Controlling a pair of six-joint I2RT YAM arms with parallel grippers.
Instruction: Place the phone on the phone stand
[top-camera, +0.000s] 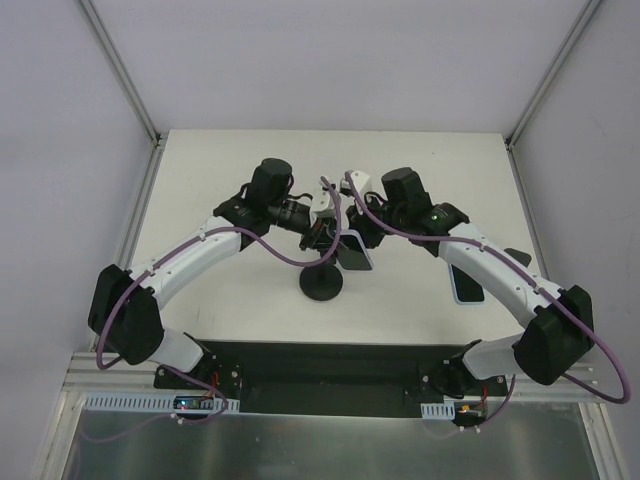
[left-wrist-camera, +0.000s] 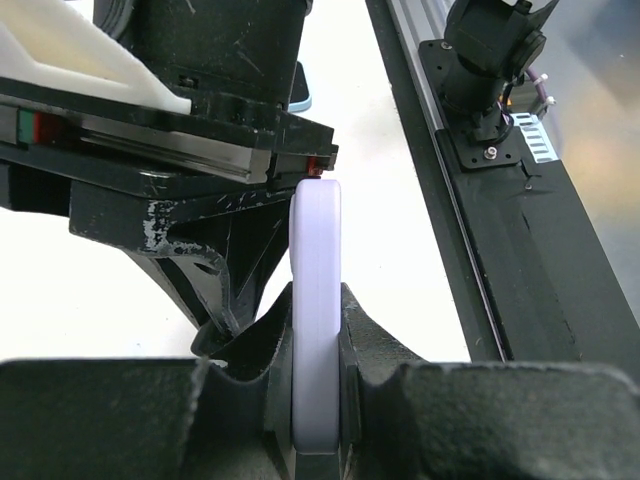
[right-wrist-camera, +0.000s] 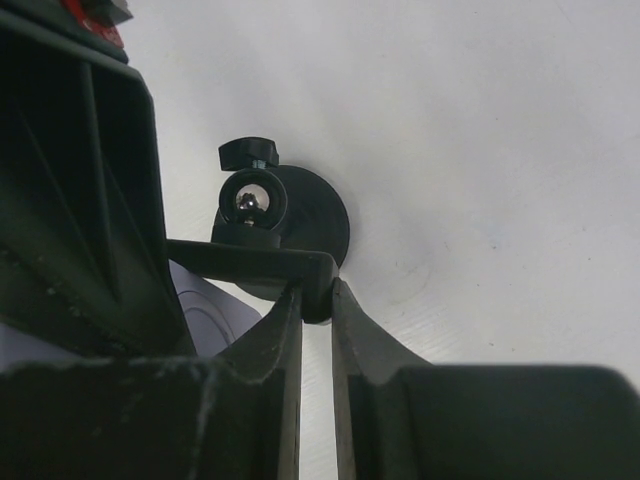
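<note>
Both arms met over the middle of the desk (top-camera: 230, 170). The left gripper (left-wrist-camera: 316, 335) had its jaws clamped on the thin edge of the phone (left-wrist-camera: 316, 250), a slab with a pale lavender rim held edge-on between the two dark fingers (left-wrist-camera: 365, 345). The right gripper (right-wrist-camera: 317, 300) had its jaws pinched tight on the end of the phone stand's dark back plate (right-wrist-camera: 250, 262).

The phone stand (right-wrist-camera: 315, 215) stood with its round disc base flat on the desk, a shiny ball joint (right-wrist-camera: 250, 200) and a small black knob (right-wrist-camera: 247, 152) above the disc. From overhead, the phone was in the air, tilted, just to the right of the stand's top and above its base. Whether it touched the plate could not be told.

A blue-rimmed phone (top-camera: 466, 287) lay flat on the desk by the right arm, well apart from the stand.
</note>
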